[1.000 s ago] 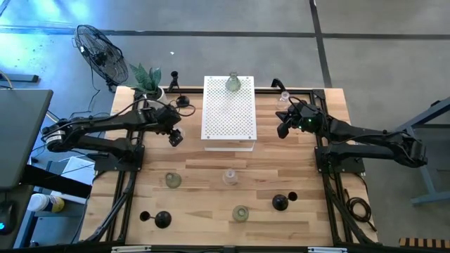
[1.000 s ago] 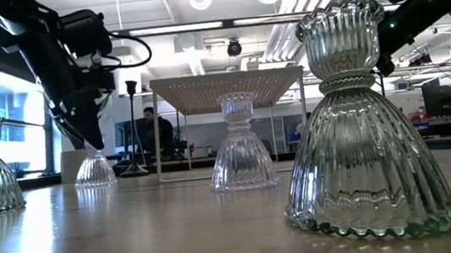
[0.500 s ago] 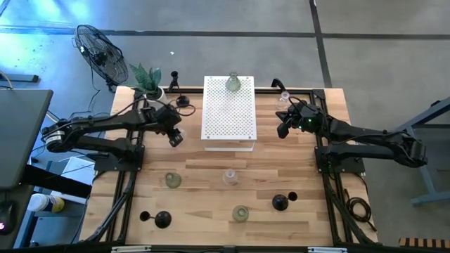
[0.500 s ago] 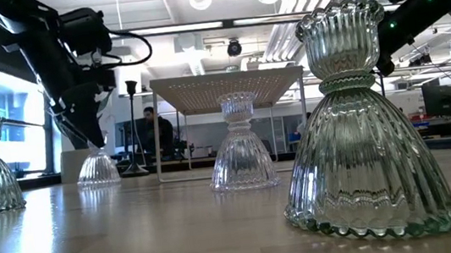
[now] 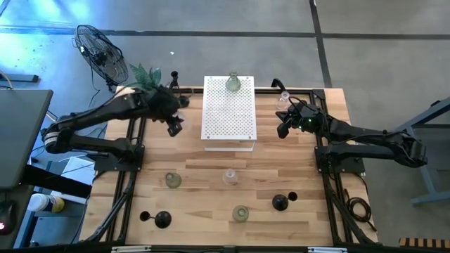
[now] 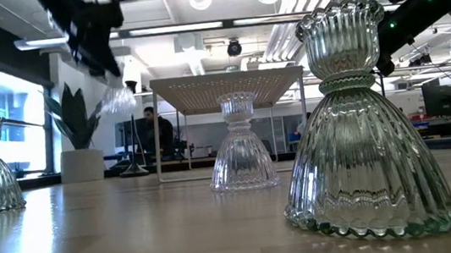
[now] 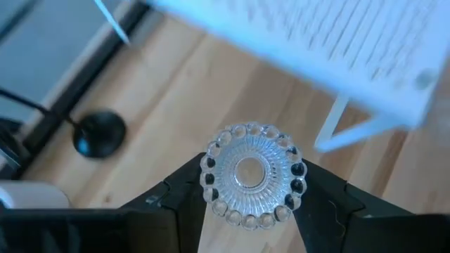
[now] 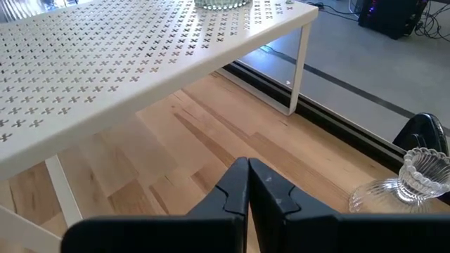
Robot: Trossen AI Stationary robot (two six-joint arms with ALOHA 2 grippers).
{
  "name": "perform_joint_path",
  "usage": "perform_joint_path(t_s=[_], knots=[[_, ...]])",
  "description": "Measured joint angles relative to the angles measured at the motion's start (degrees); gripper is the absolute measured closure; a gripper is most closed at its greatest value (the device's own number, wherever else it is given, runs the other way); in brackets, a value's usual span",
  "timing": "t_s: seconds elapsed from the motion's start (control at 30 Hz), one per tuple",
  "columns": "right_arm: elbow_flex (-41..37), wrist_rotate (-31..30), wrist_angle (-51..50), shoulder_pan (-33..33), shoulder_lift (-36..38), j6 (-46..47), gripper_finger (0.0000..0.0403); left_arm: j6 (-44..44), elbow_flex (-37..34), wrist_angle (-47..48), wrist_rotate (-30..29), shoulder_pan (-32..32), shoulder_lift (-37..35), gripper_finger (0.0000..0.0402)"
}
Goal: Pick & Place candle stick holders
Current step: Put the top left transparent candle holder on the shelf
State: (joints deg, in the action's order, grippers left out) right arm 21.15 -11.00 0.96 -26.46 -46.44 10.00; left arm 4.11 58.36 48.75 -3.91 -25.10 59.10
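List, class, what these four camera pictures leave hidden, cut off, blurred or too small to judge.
- High view: the clear glass holder in the left end effector is hidden under the dark arm.
- Low view: that lifted ribbed glass holder is blurred; the end effector above it is cut off by the edge.
- Left wrist view: the white perforated shelf is blurred.
- Right wrist view: the greenish glass holder on the shelf is cut off by the edge.

The right gripper (image 8: 247,184) has its jaws pressed together, holding nothing, over the wooden tabletop (image 8: 211,140). Ahead stands the white perforated shelf (image 8: 119,53) on thin legs, a greenish glass base at its far edge. A clear glass candle stick holder (image 8: 404,184) stands upright near the tabletop's edge
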Motion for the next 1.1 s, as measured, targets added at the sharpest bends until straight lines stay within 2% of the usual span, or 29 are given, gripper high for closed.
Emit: perform_joint_path(t_s=[0.13,0.27,0.47,0.67,0.8,1.1], knots=[[0.0,0.0,0.0,0.0,0.0,0.0,0.0402,0.0,6.9,-0.7,-2.1,0.0,0.3,0.0235],[0.0,0.0,0.0,0.0,0.0,0.0,0.0401,-1.2,13.6,-3.2,-3.2,0.0,3.6,0.0239],[0.0,0.0,0.2,0.0,0.0,0.1,0.0401,-5.7,24.8,-3.8,-3.9,-0.8,15.4,0.0238],[0.0,0.9,0.2,0.0,0.0,0.4,0.0402,-8.3,34.1,-3.5,-0.8,-5.5,27.4,0.0238],[0.0,1.1,0.2,0.0,0.0,0.4,0.0401,-8.6,37.5,-3.6,2.1,-9.4,32.5,0.0238],[0.0,1.8,0.2,0.0,0.0,0.1,0.0401,-8.4,37.9,-5.3,6.0,-14.1,37.1,0.0238]])
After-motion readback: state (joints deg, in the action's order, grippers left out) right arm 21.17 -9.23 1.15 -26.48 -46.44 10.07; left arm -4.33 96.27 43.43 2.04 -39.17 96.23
